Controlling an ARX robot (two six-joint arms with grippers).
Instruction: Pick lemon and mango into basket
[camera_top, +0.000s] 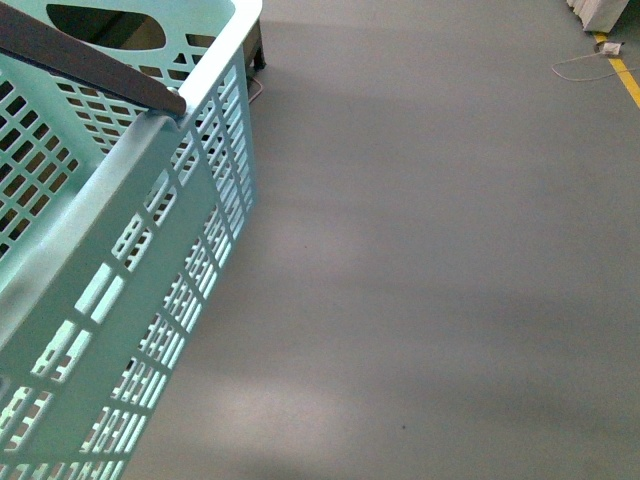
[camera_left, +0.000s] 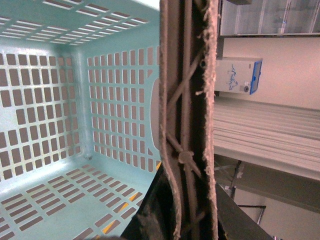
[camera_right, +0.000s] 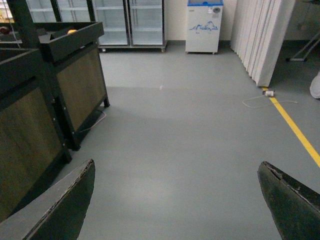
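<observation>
The pale mint-green basket (camera_top: 120, 260) fills the left of the front view, hanging tilted over the grey floor. Its brown handle (camera_left: 189, 100) runs through the left wrist view, and my left gripper (camera_left: 187, 220) is shut on it. The slotted basket floor (camera_left: 55, 200) shows no fruit where I can see it. My right gripper (camera_right: 180, 200) is open over bare floor, its fingers (camera_right: 65, 200) wide apart and holding nothing. No lemon or mango can be made out. A small orange fruit (camera_right: 72, 31) peeks over a dark bin's rim; its kind is unclear.
Dark wooden produce stands (camera_right: 75, 80) line one side of the right wrist view. Glass-door fridges (camera_right: 130, 22), a white-and-blue cooler (camera_right: 204, 25) and a white folding screen (camera_right: 260, 40) stand at the far wall. A yellow floor line (camera_right: 295, 127) and a loose cable (camera_right: 265, 100) lie on the floor.
</observation>
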